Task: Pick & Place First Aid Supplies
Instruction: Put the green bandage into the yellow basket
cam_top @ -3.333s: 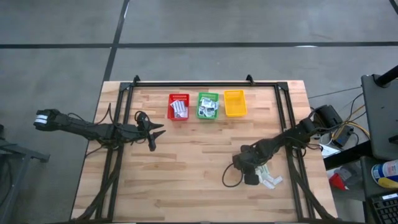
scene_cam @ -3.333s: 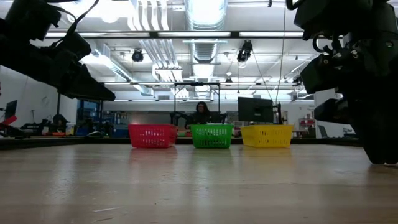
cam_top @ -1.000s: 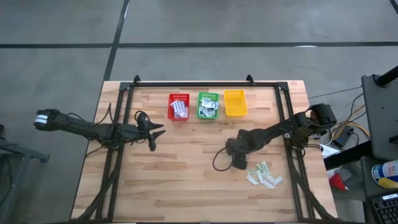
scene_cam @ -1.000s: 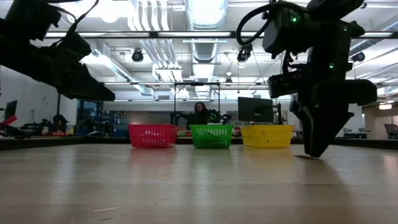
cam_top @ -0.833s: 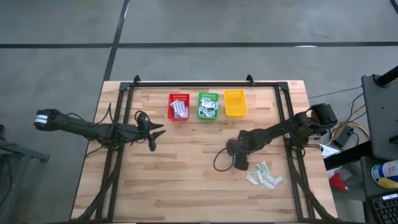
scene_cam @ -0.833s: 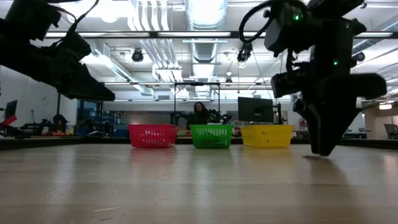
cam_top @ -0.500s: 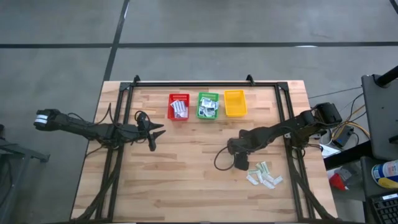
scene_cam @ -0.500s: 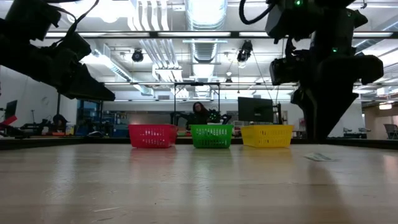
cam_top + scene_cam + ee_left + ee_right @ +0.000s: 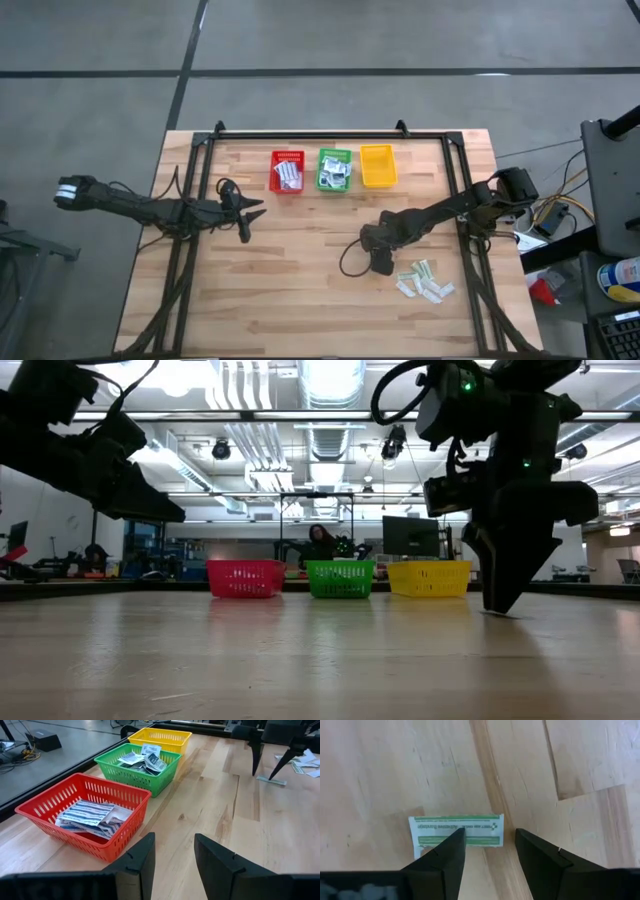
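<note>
While the right gripper [image 9: 487, 852] points down at the tabletop [image 9: 300, 290], its jaws stand apart over a single pale green-striped strip packet [image 9: 456, 831] lying flat on the wood; whether the fingertips [image 9: 447, 851] touch the packet cannot be told. Using the green basket [image 9: 334, 169] as landmark: this gripper [image 9: 381, 262] sits on the near side of it and slightly to the right, well apart from it. Just right of the gripper, also well nearer than the green basket, a loose cluster of strip packets [image 9: 424, 281] lies on the wood. Left gripper [image 9: 243, 205] hangs left of the green basket and a little nearer than it, jaws apart and holding nothing, with its fingers [image 9: 137, 861] aimed toward the row of baskets. Immediately left of the green basket stands the red basket [image 9: 287, 171], holding oblong white packets with blue stripes [image 9: 89, 814]. Inside the green basket lie small square white-blue packets [image 9: 141, 761]. Immediately right of it stands the yellow basket [image 9: 377, 166]. Beyond the baskets, past the tabletop's far edge in the low view, a person [image 9: 321, 544] sits in the room.
</note>
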You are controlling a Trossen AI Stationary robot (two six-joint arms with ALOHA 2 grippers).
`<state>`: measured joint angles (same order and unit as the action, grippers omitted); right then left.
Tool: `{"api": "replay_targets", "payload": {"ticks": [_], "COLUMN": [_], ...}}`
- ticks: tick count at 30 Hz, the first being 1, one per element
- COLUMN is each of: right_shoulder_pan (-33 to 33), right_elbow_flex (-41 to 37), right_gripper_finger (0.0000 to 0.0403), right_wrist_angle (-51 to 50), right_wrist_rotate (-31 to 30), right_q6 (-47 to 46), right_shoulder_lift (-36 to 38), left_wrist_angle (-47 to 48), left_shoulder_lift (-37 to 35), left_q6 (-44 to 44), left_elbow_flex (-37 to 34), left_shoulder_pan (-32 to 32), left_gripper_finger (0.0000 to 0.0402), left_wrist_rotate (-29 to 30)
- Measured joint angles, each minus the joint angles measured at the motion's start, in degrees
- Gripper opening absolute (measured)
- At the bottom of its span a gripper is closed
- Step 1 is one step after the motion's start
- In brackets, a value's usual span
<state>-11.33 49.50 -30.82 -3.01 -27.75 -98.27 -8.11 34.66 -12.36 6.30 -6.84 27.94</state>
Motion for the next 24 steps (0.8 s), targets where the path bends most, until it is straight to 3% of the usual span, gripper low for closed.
{"api": "replay_targets", "payload": {"ticks": [6, 19, 24], "right_shoulder_pan": [0.0, 0.1, 0.3], "right_elbow_flex": [-0.3, -0.4, -0.3], "right_gripper_finger": [0.0136, 0.0018, 0.0009], "right_wrist_angle": [-0.1, -0.3, -1.5], "right_wrist_rotate": [-0.1, -0.3, -0.2], "right_q6": [-0.3, -0.8, -0.8], "right_shoulder_lift": [-0.2, -0.1, 1.8], "left_wrist_angle": [0.0, 0.0, 0.0], "left_shoulder_lift": [0.0, 0.0, 0.0], "left_q6": [0.0, -0.1, 0.0], "left_elbow_flex": [0.0, 0.0, 0.0], "left_shoulder_pan": [0.0, 0.0, 0.0], "left_gripper_finger": [0.0133, 0.0133, 0.0133], "left_wrist_rotate": [0.0, 0.0, 0.0]}}
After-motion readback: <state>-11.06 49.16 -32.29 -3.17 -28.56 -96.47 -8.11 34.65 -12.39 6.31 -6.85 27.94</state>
